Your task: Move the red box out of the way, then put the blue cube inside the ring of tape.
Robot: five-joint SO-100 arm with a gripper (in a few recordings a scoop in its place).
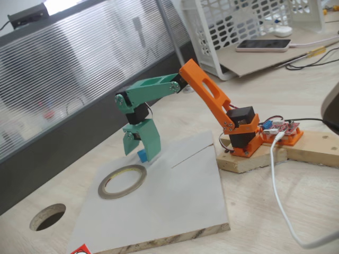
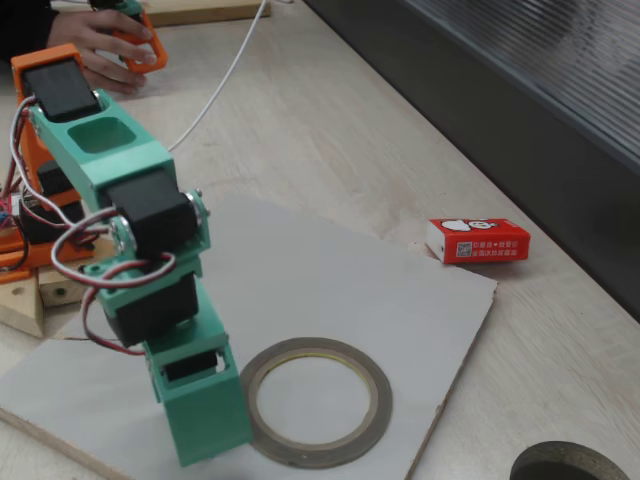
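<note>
I see my end effector [image 1: 139, 150] pointing down at the far-left part of the grey board [image 1: 175, 206], its green fingers set around the blue cube [image 1: 143, 155]. The cube sits low between them, at or just above the board; I cannot tell whether the fingers are actually pressing it or whether it is lifted. The ring of tape [image 1: 122, 181] lies flat on the board just near of the end effector, its opening bare. In another fixed view the end effector [image 2: 205, 425] stands at the ring's [image 2: 315, 402] left edge, and the red box [image 2: 478, 240] lies on the worktop [image 2: 330, 130] off the board's far right corner, well apart from the ring.
</note>
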